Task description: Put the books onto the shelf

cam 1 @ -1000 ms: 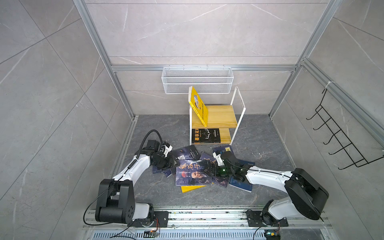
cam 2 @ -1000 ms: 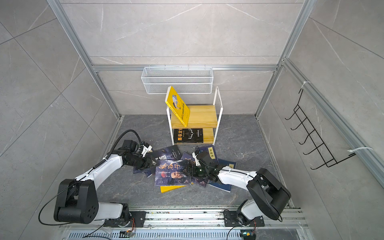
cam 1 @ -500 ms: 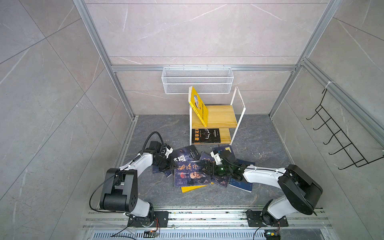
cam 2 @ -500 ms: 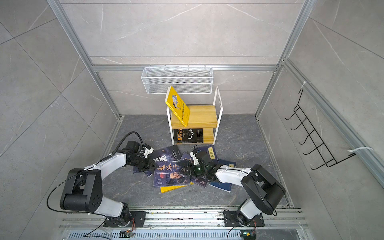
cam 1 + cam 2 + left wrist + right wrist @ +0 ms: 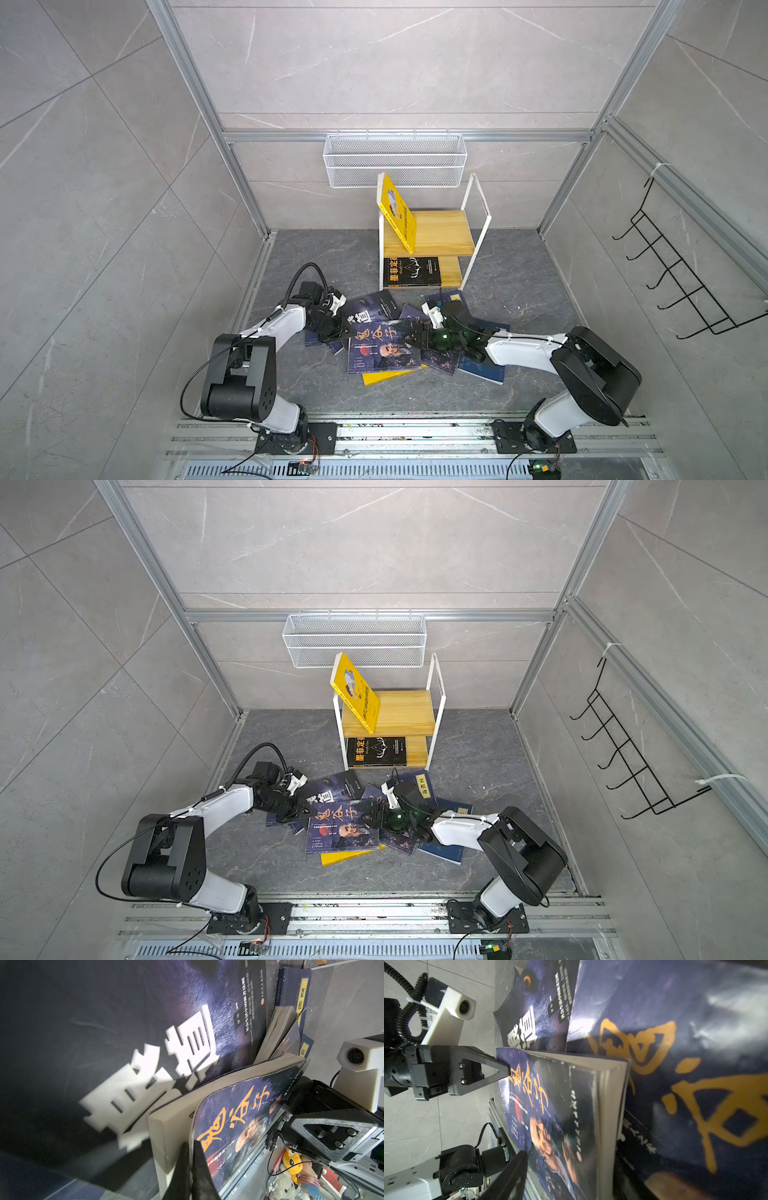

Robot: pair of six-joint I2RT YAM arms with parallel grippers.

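**Item 1: left gripper**. Near left of the pile.
- Fingers: pinched together on the left edge of the portrait book, apparently on the front cover alone. The left wrist view shows that cover bowed off the page block.
- Risk: a lift from this hold would likely crease or tear the cover, or let the book fall open and slip out.
- Pose: arm low, forearm reaching right, fingers slanting steeply down.

**Item 2: loose books, centre, near side of the shelf.**
- The portrait book lies on top.
- The white-character book lies just beyond it.
- The yellow floor book lies beneath it.
- The navy labelled book lies to the right.
- Risk: dragging the top copy may scatter the rest.

**Item 3: right gripper**. At the portrait book's right edge.
- Fingers: one finger shows beside the cover; the pair is still open, not clamped.
- Risk: opposed pulls by the two arms would buckle the book.
- Pose: arm low, reaching left over the navy copies.

**Item 4: shelf**. Far centre.
- The leaning yellow book is propped on the upper board.
- The black book lies flat on the lower board.
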